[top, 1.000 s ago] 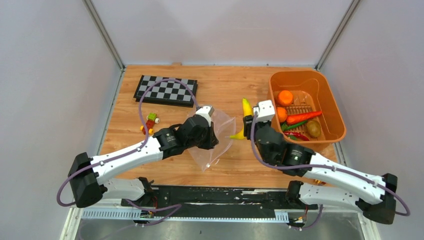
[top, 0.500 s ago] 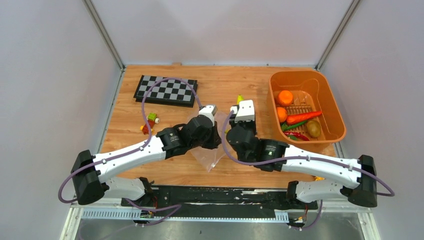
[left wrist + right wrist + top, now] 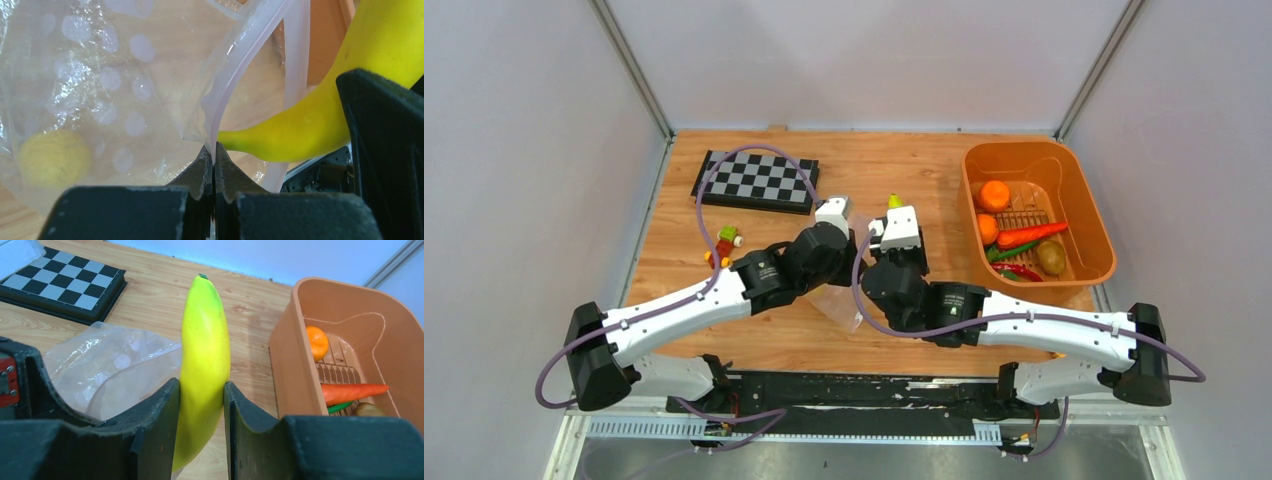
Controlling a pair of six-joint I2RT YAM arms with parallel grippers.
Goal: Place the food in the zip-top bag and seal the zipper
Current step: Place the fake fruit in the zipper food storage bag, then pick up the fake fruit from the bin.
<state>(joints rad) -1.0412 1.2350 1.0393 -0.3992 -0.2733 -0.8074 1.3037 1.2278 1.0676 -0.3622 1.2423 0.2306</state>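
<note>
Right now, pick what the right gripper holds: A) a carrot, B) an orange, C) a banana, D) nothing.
C: the right gripper is closed on the yellow banana; the carrot lies in the basket, and the left gripper pinches the zip-top bag.

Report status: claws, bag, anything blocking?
Left claw shut on the zip-top bag at its zipper, mouth held open. Right claw shut on a banana, tip near the mouth. Nothing seen blocking.

Robot lab cell: grey panel walls point(image 3: 854, 60), aluminium frame point(image 3: 631, 65), wooden tabletop point(image 3: 874, 170)
</note>
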